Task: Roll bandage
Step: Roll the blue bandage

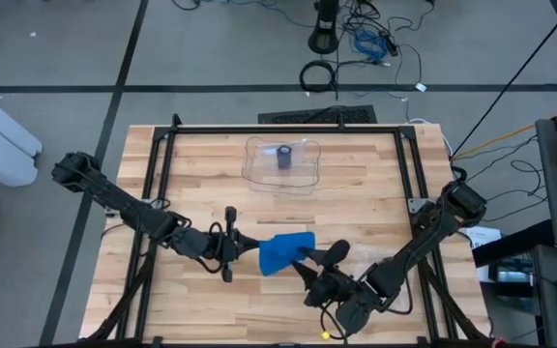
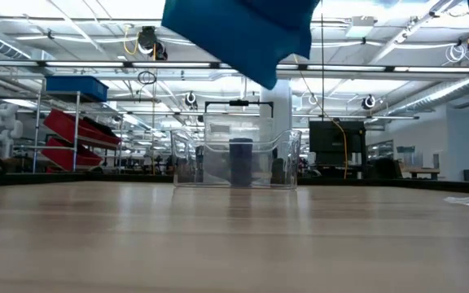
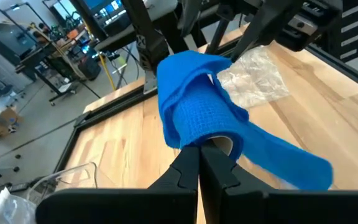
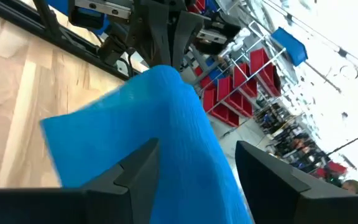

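Bandage [image 1: 283,251] pinched by left gripper [image 1: 232,245] – right gripper [image 1: 312,266] spread round its tail.

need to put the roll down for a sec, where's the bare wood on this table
Bare wood lies left of the clear tray, toward the table edge, and right of it up to the frame rail. The near middle is crowded: the left gripper, shut on the blue bandage, and the right gripper meet there, with crinkled plastic wrap beside them.

Blue bandage [image 3: 197,118]: woven cloth, matt, fine mesh texture. Table [image 1: 211,184]: pale wood planks, smooth, slight sheen. Tray [image 1: 283,162]: clear glossy plastic. Fingers [image 3: 185,177]: dark matt plastic. Crinkled clear plastic wrap [image 3: 253,81].
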Controlling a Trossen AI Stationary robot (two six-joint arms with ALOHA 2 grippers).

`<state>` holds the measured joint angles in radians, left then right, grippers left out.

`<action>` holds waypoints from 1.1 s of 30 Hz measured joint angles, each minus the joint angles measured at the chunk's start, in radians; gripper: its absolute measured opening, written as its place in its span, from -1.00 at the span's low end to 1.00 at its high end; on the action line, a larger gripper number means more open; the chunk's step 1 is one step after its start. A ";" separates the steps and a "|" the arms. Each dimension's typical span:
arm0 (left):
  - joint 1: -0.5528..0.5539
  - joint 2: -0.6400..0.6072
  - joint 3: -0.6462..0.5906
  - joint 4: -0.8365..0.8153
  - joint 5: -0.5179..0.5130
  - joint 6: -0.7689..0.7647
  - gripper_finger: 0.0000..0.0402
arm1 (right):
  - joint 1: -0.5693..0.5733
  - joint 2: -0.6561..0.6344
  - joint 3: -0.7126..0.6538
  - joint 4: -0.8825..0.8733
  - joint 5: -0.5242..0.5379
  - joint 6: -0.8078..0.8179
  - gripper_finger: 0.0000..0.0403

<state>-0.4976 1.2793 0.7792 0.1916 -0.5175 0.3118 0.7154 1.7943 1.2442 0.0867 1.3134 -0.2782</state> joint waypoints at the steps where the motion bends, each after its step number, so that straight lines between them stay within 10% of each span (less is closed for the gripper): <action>1: 0.000 0.000 0.000 0.000 0.000 -0.005 -1.00 | -0.003 0.000 0.000 0.011 -0.004 -0.021 -0.05; 13: 0.001 0.000 0.000 0.000 0.021 -0.019 -1.00 | -0.050 0.000 0.000 0.015 -0.114 -0.040 -0.28; 23: 0.001 0.001 0.000 0.000 0.022 -0.041 -1.00 | -0.056 0.000 0.000 0.016 -0.113 -0.021 -0.94; 33: 0.047 0.001 0.000 0.000 -0.008 -0.124 -1.00 | 0.030 -0.001 0.000 0.089 -0.074 -0.044 -1.00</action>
<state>-0.4505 1.2799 0.7792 0.1920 -0.5259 0.1875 0.7456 1.7935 1.2442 0.1762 1.2393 -0.3218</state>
